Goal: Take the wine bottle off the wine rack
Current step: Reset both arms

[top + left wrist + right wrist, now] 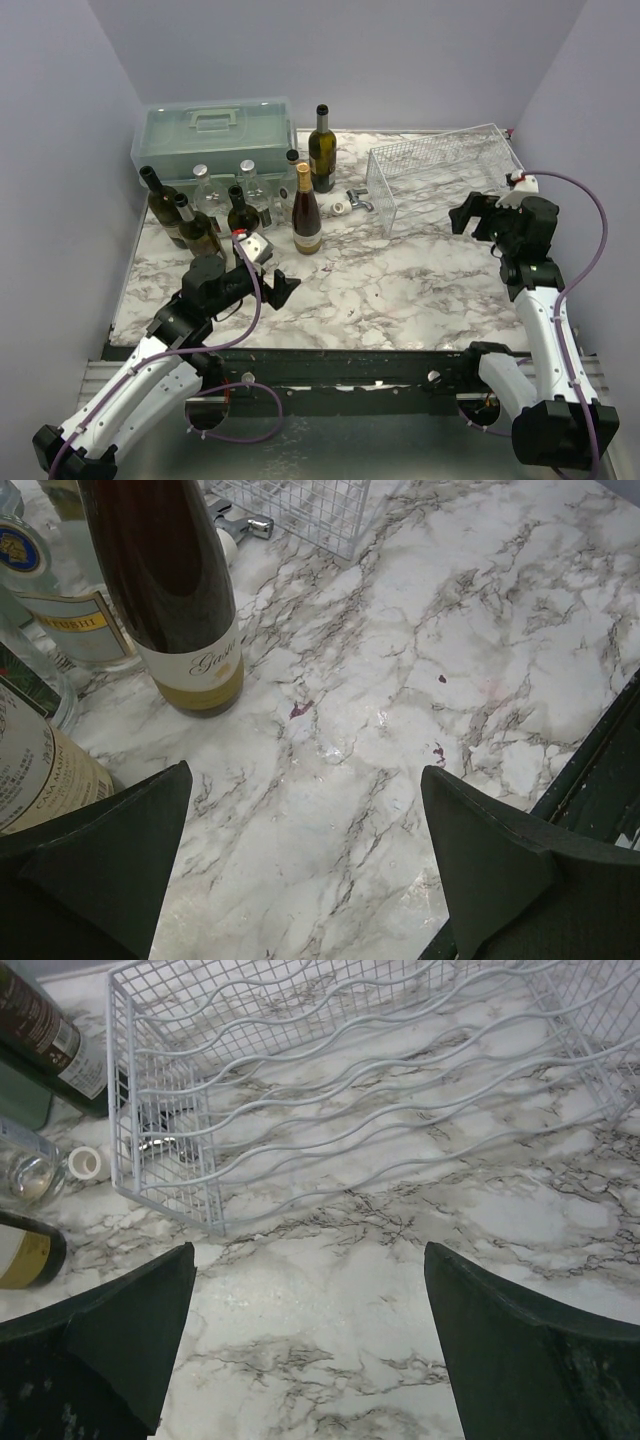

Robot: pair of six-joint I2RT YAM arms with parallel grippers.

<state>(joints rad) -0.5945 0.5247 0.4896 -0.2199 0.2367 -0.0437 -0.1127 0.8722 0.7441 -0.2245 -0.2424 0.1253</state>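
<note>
The white wire wine rack point(440, 175) sits at the back right of the marble table; in the right wrist view its wavy cradles point(350, 1080) hold nothing. Several wine bottles stand upright on the left. Closest to the middle is a brown one with a gold cap point(307, 212), and its white label shows in the left wrist view point(175, 580). My left gripper point(283, 287) hangs open just in front of that bottle, fingers point(120, 850) spread over bare marble. My right gripper point(472, 215) is open too, near the rack's front right, with only tabletop showing between its fingers point(500, 1340).
A pale green toolbox point(215, 135) stands at the back left behind the bottle cluster point(195, 230). A dark green bottle point(321, 150) stands beside the rack's left end. A metal tool point(358, 200) and a small white roll point(86, 1163) lie between bottles and rack. The dark table edge point(600, 780) runs near the left gripper.
</note>
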